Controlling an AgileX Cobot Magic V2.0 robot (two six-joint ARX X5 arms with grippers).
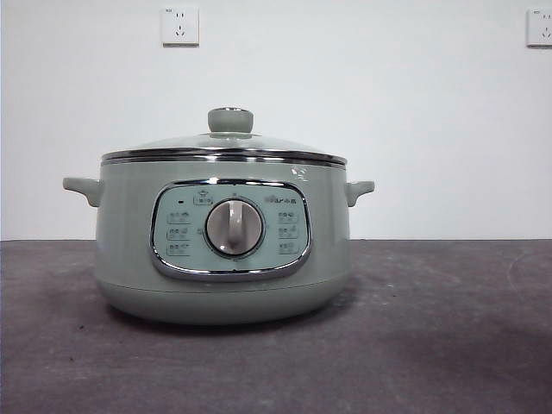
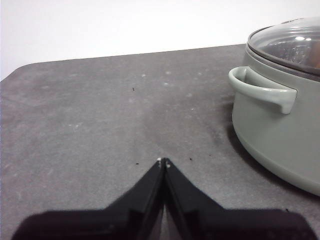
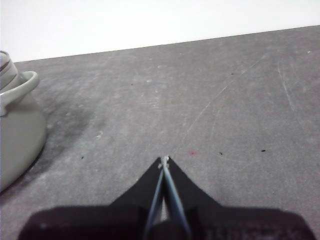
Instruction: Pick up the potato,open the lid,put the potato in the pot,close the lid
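Pot (image 2: 280,135) beside left end effector (image 2: 163,161) (lidded)

Right tool (image 3: 164,159) closed — pot (image 3: 17,135) beside it.

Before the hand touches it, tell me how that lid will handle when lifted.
The lid looks like glass inside a steel rim, so probably fragile and fairly heavy for its size. The round knob is smooth and may slip in a loose pinch. It sits flat on the pot, so it should lift straight off.
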